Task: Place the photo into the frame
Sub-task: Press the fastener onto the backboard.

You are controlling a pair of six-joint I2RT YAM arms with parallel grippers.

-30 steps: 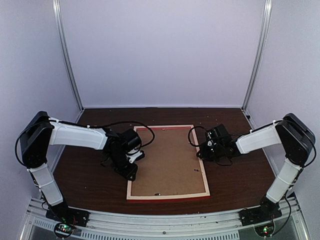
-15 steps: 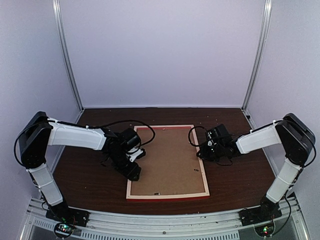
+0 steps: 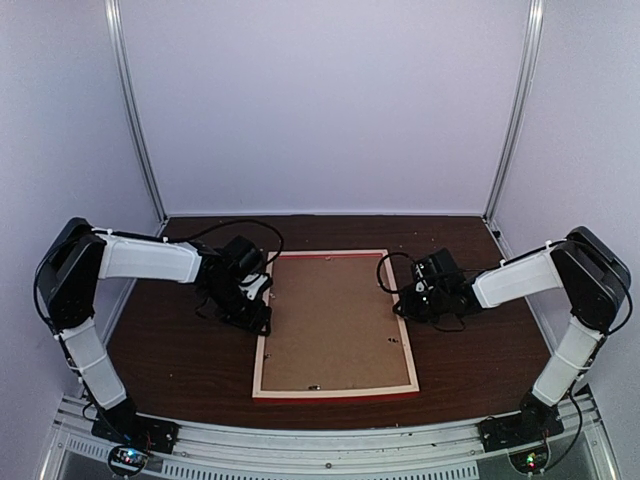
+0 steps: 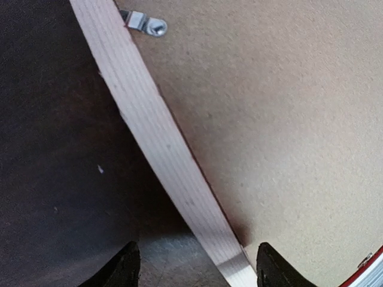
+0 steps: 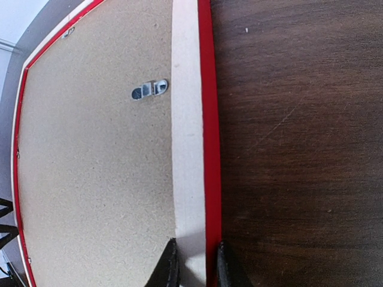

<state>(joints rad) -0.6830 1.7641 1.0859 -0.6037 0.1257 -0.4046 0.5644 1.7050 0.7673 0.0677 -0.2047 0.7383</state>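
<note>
The frame (image 3: 336, 392) lies face down on the table, pale wood up, red on its outer edge. A plain brown backing board (image 3: 335, 320) fills it. My left gripper (image 3: 258, 317) hovers open over the frame's left strip (image 4: 155, 137), which runs between the spread fingertips (image 4: 127, 266) without touching them. My right gripper (image 3: 405, 301) is shut on the right strip (image 5: 187, 131), one finger on the board side and one on the red edge. The photo is out of view in every frame.
Small metal turn clips (image 4: 147, 24) (image 5: 149, 89) sit on the backing board near the strips. Dark wooden table (image 5: 299, 149) surrounds the frame. White walls and metal posts (image 3: 140, 130) enclose the back and sides.
My left gripper has opened and slid farther back along the frame's left strip. The right gripper and the frame have not moved.
</note>
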